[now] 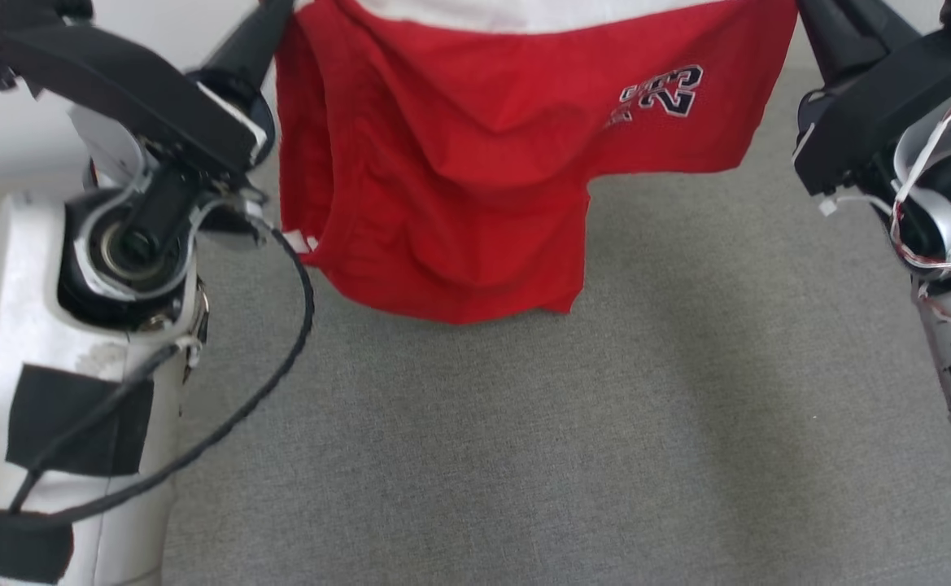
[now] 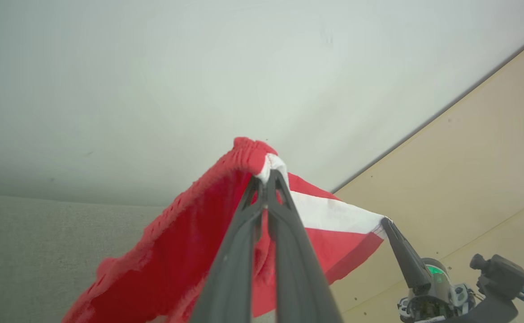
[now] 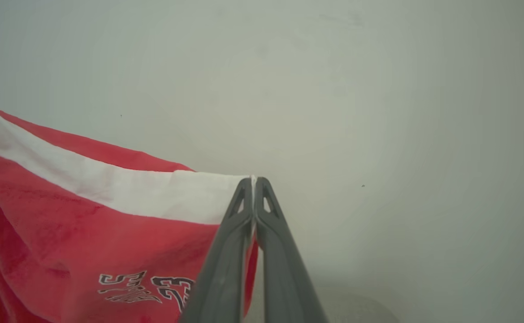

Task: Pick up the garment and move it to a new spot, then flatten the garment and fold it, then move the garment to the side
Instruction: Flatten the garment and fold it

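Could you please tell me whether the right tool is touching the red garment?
Touching. The right wrist view shows the right tool shut on the white-banded corner of the garment, with cloth pinched between its fingertips.

White forearm [image 1: 28, 268] (black-taped), looping black cable [image 1: 310, 309], dark left tool [image 2: 267, 178].

Right gripper [image 3: 253, 179] at centre, its dark fingers [image 3: 226, 260] pressed together on the corner of a white band [image 3: 109, 188], red garment [image 3: 87, 224] hanging away toward 9 o'clock, dark-outlined number print [image 3: 145, 287] at 7 o'clock, pale wall [image 3: 333, 89] behind, grey fabric surface [image 3: 356, 309] at 5 o'clock
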You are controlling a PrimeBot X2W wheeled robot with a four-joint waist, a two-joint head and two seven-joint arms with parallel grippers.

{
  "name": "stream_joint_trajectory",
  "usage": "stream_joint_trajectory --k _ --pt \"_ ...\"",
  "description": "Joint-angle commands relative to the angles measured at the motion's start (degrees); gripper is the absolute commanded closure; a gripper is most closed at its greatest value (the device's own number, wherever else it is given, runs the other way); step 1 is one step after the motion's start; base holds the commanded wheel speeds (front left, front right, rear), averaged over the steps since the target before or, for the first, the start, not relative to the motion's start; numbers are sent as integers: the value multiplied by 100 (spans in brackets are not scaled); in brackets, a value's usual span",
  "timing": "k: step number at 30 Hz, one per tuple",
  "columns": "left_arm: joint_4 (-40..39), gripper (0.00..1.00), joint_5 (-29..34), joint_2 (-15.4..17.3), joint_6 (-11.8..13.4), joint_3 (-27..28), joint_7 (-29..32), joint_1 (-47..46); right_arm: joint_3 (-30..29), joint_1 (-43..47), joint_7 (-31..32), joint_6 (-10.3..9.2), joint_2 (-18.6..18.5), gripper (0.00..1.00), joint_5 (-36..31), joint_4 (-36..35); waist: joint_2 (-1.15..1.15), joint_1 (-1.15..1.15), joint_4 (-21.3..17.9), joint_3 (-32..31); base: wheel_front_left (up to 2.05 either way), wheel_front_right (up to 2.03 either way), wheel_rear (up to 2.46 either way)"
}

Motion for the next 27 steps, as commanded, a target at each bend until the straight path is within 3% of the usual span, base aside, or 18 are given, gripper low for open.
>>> stream_joint_trajectory --k 1,5,11,21,27 --pt "-2 100 -4 -37 28 56 -69 -160 27 -109 26 -13 -14 100 101 26 0 0 -48 266 0 0 0" --pt "92 100 160 -38 112 118 -294 -586 119 -514 36 -13 96 100 327 201 0 0 -110 734 0 0 0" --pt "364 100 553 15 -98 154 -877 -1378 238 -1421 -495 -13 265 100 448 736 0 0 -147 1469 0 0 0" --pt "853 100 785 -158 -796 633 -2716 -2491 -566 -2729 -2760 -13 399 100 -497 1676 0 0 1 2017 0 0 0" --pt "1064 100 861 -133 -1106 511 -3145 -2418 -696 -2731 -3173 -13 445 100 -1269 1768 0 0 120 2144 0 0 0"
